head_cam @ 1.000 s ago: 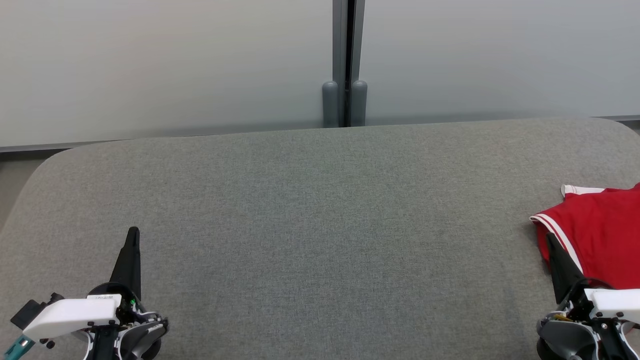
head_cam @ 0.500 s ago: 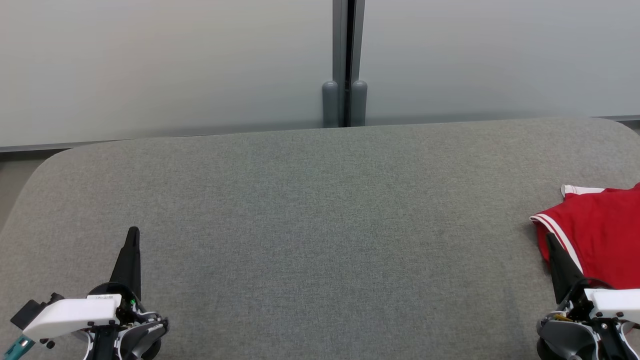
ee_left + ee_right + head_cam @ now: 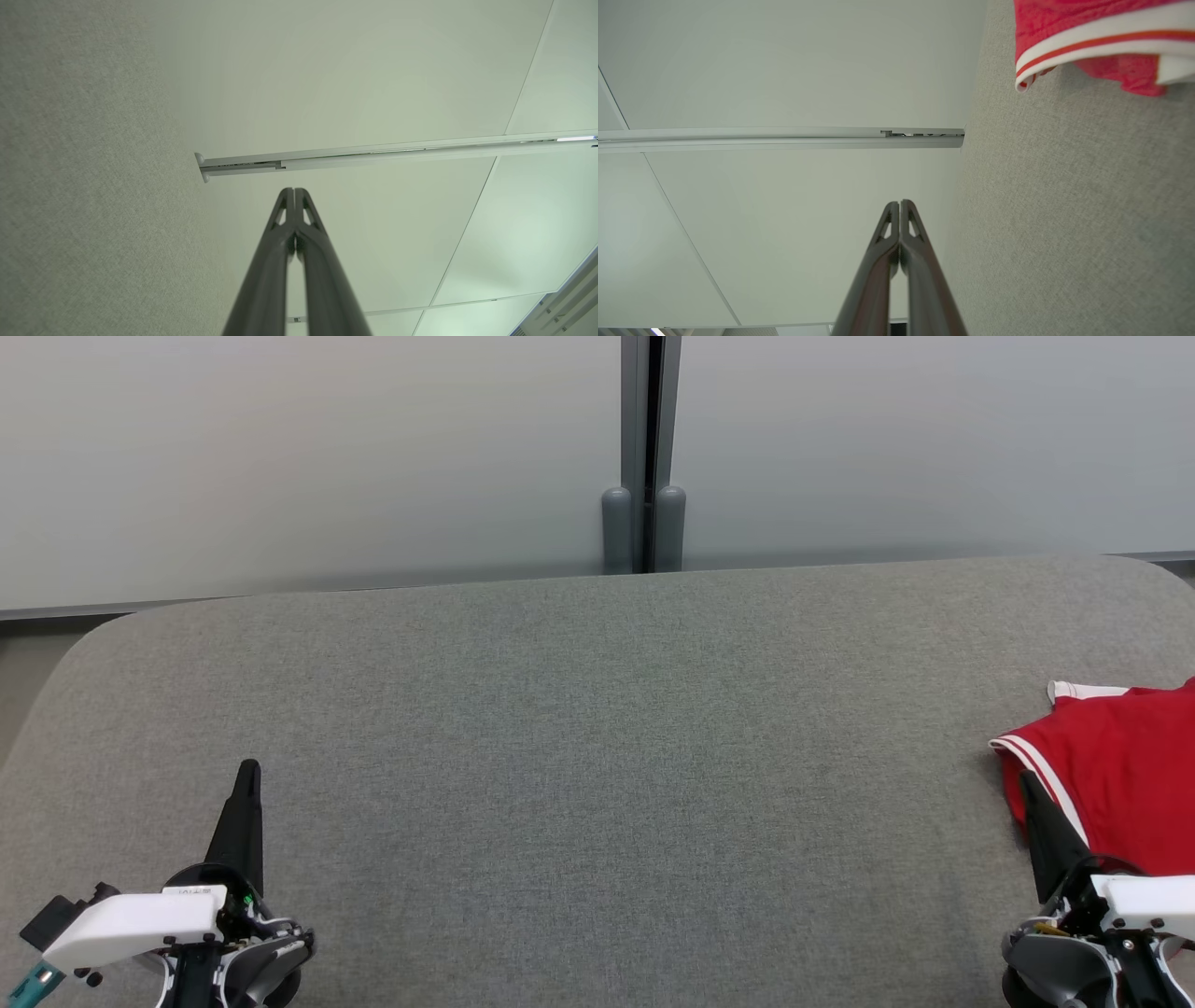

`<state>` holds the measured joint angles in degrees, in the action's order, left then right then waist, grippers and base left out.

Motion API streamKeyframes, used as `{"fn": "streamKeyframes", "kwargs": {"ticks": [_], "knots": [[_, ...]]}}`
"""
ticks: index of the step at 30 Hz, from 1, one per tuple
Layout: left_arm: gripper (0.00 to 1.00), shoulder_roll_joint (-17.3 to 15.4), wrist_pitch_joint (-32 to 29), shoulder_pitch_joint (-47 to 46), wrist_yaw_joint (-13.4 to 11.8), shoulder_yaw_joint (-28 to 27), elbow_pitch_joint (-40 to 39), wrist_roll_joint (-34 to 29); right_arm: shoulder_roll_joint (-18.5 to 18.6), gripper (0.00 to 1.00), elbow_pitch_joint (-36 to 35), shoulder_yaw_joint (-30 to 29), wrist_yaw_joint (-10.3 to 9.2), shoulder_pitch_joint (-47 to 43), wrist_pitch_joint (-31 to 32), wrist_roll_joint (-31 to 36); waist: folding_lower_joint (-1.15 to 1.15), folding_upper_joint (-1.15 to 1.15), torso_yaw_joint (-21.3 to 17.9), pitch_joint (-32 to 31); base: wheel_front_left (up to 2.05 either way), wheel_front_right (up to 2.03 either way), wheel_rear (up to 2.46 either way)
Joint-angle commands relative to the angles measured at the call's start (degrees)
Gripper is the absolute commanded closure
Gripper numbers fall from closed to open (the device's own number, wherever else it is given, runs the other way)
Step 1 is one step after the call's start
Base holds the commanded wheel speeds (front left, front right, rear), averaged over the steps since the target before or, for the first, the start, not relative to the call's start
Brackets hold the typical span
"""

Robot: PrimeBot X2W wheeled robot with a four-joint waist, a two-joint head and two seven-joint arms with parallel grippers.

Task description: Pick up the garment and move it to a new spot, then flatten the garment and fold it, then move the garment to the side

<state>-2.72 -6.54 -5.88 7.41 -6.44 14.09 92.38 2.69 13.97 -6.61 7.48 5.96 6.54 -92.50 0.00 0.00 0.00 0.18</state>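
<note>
Red garment off at my right side of the desk, both pincers together and holding nothing

The red garment with white-striped trim (image 3: 1120, 775) lies on the grey cloth-covered desk (image 3: 597, 756), just beside my right pincer (image 3: 1027, 782), whose fingers are pressed together on nothing. My left pincer (image 3: 247, 767) is likewise together, well apart from it over bare cloth. The garment's edges look layered, but much of it runs off the picture, so I cannot tell whether it is folded. Lying aside like this, it would suit either a folded piece set down at the side or a piece waiting to be picked up; I judge no further
</note>
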Motion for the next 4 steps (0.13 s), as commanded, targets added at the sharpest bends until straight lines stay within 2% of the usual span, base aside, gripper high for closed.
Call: {"fn": "streamKeyframes", "kwargs": {"ticks": [1, 4], "knots": [[1.0, -0.3, -0.2, -0.8, 0.2, -0.2, 0.0, 0.1, 0.2, 1.0, 0.1, -0.1, 0.02, 0.5, 0.2, 0.2, 0.0, 0.0, 0.0, 0.0, 0.0, 0.0, 0.0], [1.0, -0.3, -0.2, -0.8, 0.2, -0.2, 0.0, 0.1, 0.2, 1.0, 0.1, -0.1, 0.02, 0.5, 0.2, 0.2, 0.0, 0.0, 0.0, 0.0, 0.0, 0.0, 0.0]]}}
